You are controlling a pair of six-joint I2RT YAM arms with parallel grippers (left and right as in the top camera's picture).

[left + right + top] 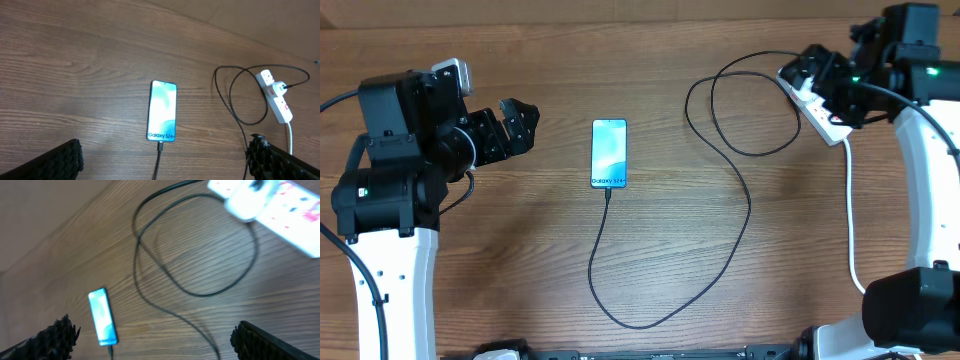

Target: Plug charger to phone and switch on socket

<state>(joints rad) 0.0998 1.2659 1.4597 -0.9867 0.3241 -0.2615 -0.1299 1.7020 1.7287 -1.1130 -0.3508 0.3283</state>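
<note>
Surface: a brown wood-grain desk, bare apart from the items listed; a plain surface beyond its far edge is in view.

The phone lies flat near the centre of the desk, screen lit and facing up. The charger meets its lower edge, drops toward 6 o'clock, sweeps round and climbs toward 2 o'clock. There it loops once before the socket.

View differences: overhead, the right gripper hangs over the socket and hides most of it. The left wrist view shows the whole strip, with red switch marks and an adapter seated in it. The connector there sits against the phone's bottom edge. The right wrist view is blurred (switch position cannot be told in any view).

The left gripper sits at 9 o'clock of the phone, well apart, jaws spread wide and empty. The right jaws are likewise wide apart and hold nothing.

Other items: a thick white cord runs from the socket toward 6 o'clock.
</note>
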